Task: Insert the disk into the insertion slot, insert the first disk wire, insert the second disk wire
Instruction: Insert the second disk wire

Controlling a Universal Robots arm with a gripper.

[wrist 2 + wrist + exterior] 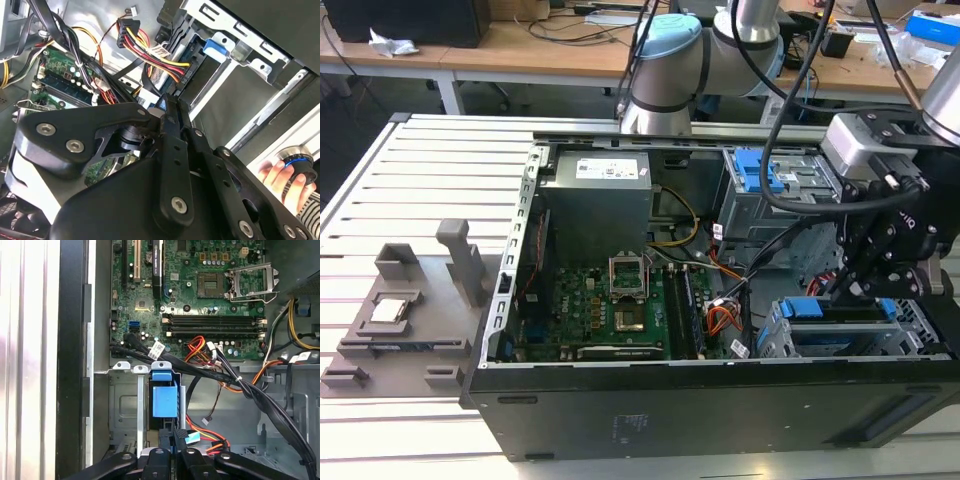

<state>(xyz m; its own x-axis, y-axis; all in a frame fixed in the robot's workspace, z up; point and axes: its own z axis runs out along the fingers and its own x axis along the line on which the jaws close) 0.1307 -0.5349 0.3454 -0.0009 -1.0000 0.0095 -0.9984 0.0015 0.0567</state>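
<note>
Blue-framed disk [815,308] stands on edge; seated inside silver insertion slot [775,338].

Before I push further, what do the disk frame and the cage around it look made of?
The disk frame is a uniform bright blue with a soft sheen, so it is likely moulded plastic. The cage is silver-grey, with thin flat walls and bent tabs with holes. It is probably bare sheet metal with a dull finish.
</note>
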